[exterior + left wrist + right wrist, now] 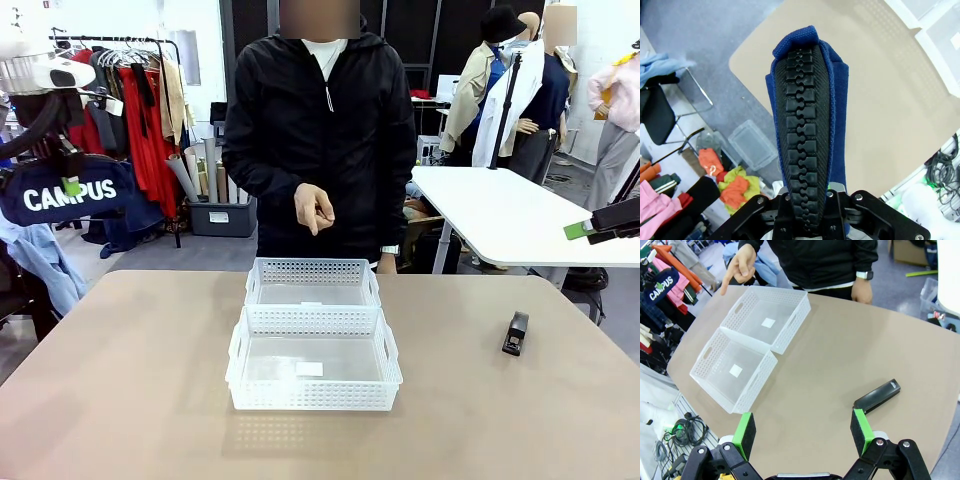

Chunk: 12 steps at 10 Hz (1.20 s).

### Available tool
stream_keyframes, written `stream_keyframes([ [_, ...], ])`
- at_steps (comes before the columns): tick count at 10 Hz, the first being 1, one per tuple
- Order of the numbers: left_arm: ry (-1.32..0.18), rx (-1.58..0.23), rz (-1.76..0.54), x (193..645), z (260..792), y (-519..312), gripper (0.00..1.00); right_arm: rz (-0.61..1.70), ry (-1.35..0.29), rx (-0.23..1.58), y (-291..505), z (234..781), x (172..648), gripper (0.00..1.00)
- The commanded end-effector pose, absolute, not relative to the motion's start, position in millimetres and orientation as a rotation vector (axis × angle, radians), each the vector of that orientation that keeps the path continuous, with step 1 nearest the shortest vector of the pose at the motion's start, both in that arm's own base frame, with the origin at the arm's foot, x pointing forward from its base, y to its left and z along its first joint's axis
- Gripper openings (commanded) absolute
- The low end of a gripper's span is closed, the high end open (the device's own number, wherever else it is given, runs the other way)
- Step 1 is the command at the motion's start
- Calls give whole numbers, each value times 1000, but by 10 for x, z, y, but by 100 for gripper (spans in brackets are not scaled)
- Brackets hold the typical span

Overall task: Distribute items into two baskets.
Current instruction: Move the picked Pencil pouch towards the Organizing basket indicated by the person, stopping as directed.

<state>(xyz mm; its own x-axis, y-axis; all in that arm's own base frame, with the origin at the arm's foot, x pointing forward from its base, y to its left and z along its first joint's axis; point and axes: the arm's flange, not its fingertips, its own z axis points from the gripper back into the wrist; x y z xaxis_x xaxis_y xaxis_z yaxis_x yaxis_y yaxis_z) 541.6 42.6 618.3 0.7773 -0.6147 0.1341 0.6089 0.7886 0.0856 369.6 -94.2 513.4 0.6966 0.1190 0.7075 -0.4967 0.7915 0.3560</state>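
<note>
Front view: my left claw [69, 183] grips the pouch [40, 200] high, baskets [312, 318] well below, to its right; I should lower before releasing. Right claw [802, 432] gapes wide, stapler [877, 396] just ahead.

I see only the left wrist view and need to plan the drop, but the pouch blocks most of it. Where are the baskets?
Observer: The far basket and the near basket, both white, stand touching at the middle of the table.
Operator: Any cue which one?
Observer: The person's hand points down toward the far basket, perhaps for the pouch.
Operator: And the stapler?
Observer: The stapler lies on the table's right side; the open right gripper hovers above that side.
</note>
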Motion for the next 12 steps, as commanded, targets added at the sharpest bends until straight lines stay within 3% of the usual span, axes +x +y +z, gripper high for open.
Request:
stream_keyframes([
  [1, -151, 45, -660, 5407, 6218, 445, 0, 371, -741, 586, -945, 5139, 3711, 100],
  [6, -184, -11, -649, 5265, 6044, 251, 0, 371, -741, 586, -945, 5139, 3711, 100],
  [12, -191, -28, -773, 4515, 5664, -516, 0, 371, -741, 586, -945, 5139, 3711, 100],
])
